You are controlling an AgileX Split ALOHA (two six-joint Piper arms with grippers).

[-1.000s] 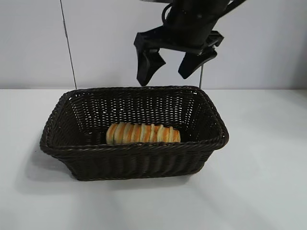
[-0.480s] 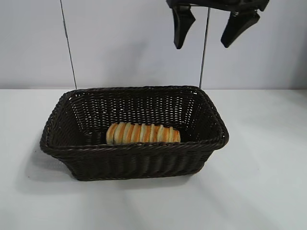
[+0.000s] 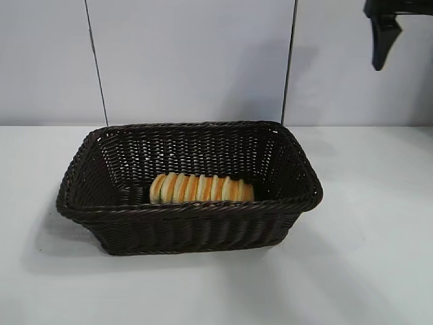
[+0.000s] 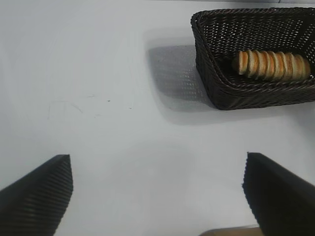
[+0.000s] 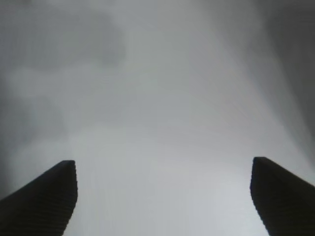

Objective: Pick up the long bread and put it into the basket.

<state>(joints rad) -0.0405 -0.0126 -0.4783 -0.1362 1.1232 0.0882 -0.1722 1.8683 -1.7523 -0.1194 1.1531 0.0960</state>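
Note:
The long bread, pale golden with orange-brown ridges, lies inside the dark woven basket against its near wall. It also shows in the left wrist view, inside the basket. My right gripper is open and empty, high above and to the right of the basket. Only one of its fingers shows at the top right of the exterior view. My left gripper is open and empty over bare table, well away from the basket, and is out of the exterior view.
The white table surrounds the basket. A pale wall with two thin vertical seams stands behind it. A brown table edge shows near my left gripper.
My right gripper has risen from just above the basket and moved up and to the right, open and empty. The bread stays still in the basket.

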